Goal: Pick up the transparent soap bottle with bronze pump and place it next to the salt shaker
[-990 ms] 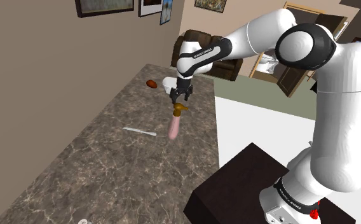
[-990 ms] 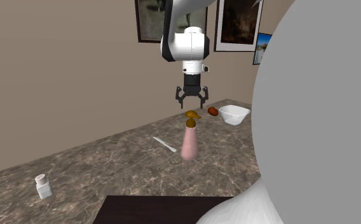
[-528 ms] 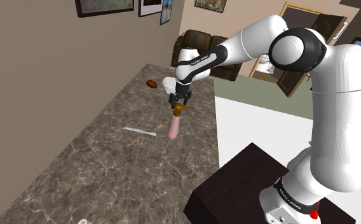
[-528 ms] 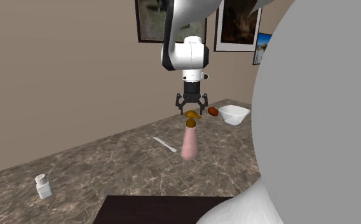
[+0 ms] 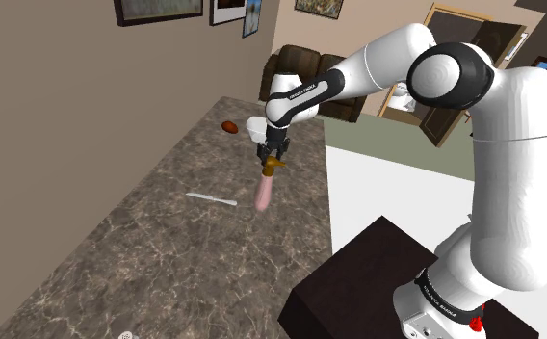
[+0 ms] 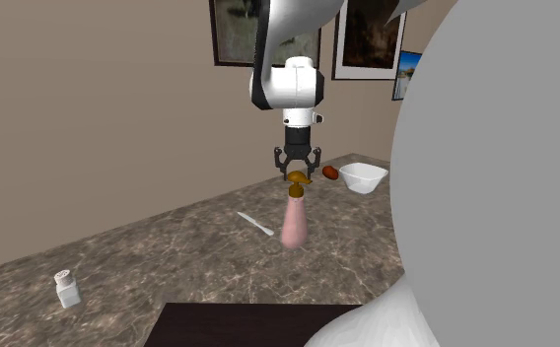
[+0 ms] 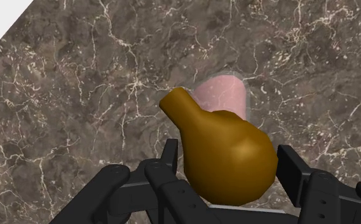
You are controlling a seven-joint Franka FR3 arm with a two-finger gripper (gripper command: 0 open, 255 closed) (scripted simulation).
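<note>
The soap bottle (image 6: 294, 223) has a pink see-through body and a bronze pump (image 6: 297, 179); it stands upright on the dark marble counter (image 5: 166, 250). My gripper (image 6: 297, 175) hangs straight over it, and its black fingers clasp the pump head from both sides. In the wrist view the pump (image 7: 227, 159) sits between the fingers (image 7: 168, 160), with the pink body (image 7: 220, 95) beyond it. In the shoulder view the gripper (image 5: 273, 160) is on top of the bottle (image 5: 265, 194). The white salt shaker (image 6: 66, 289) stands far off toward the second exterior view's left.
A white utensil (image 6: 255, 224) lies flat on the counter beside the bottle. A white bowl (image 6: 364, 177) and a small reddish-brown object (image 6: 330, 173) sit behind it near the wall. The counter's edge runs along the white floor strip (image 5: 397, 183); the dark stand (image 5: 377, 279) is at the shoulder view's lower right.
The gripper came down from above the bottle onto the pump, then its fingers closed in from wide apart onto the pump head. The bottle has not moved.
</note>
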